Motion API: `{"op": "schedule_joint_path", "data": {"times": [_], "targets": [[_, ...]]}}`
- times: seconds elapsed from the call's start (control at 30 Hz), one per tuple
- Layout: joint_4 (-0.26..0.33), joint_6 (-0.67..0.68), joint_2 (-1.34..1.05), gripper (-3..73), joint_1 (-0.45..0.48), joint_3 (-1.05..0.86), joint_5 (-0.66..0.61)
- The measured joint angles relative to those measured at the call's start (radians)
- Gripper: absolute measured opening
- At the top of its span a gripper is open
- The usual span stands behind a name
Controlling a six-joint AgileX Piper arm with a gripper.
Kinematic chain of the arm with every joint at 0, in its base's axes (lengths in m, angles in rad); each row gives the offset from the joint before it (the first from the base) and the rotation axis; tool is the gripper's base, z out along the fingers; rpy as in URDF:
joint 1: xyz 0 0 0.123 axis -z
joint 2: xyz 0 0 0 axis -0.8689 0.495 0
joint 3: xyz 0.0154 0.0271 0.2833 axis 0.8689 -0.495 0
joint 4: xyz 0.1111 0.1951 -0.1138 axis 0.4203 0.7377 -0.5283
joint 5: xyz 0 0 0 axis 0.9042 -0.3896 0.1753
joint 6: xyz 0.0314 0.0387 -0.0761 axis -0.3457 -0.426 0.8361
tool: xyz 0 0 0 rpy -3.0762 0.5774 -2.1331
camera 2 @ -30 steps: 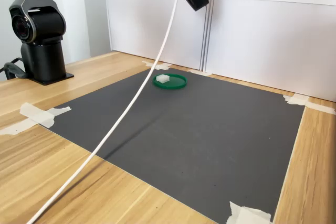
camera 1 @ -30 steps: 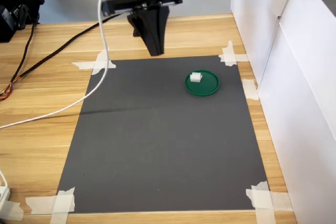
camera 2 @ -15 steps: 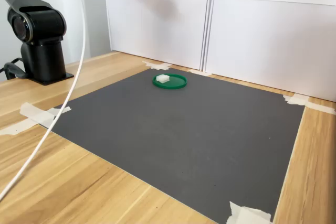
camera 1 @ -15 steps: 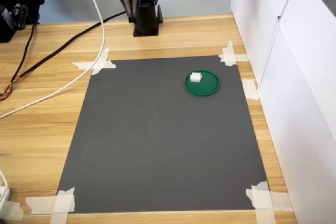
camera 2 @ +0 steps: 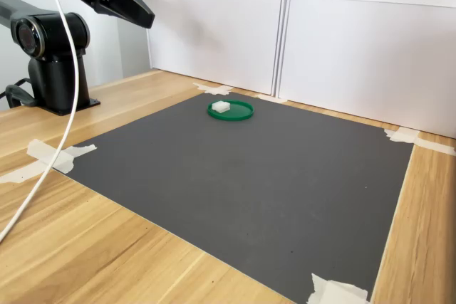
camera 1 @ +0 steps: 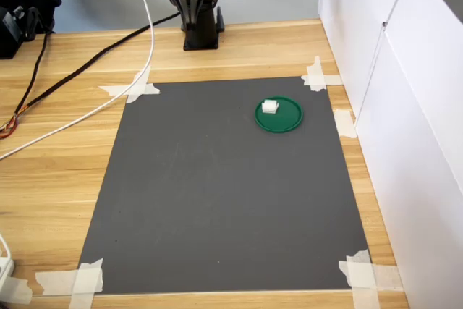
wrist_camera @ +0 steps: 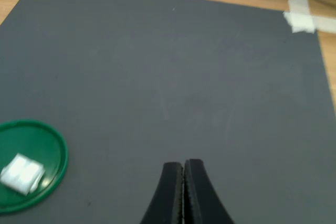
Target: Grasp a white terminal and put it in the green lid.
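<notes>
Task judged complete; arm pulled back from the mat.
Over the dark grey mat [camera 1: 224, 186], the black gripper [wrist_camera: 183, 192], shut and empty, has been withdrawn towards its base; the flat round green lid [camera 1: 279, 115] holds the tiny white terminal block [camera 1: 270, 106].

Matt dark mat [camera 1: 217, 193] taped onto smooth wood-grain table [camera 1: 58, 171]

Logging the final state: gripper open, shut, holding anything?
Gripper: shut, empty; the white terminal lies in the green lid.
</notes>
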Motion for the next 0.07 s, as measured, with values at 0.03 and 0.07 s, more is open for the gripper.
{"op": "schedule_joint_path", "data": {"times": [0.03,0.07], "targets": [[0.014,0.0,-0.026,-2.1,0.0,-0.026,-0.001],[0.019,0.0,-0.037,-2.1,0.0,-0.04,-0.002]]}}
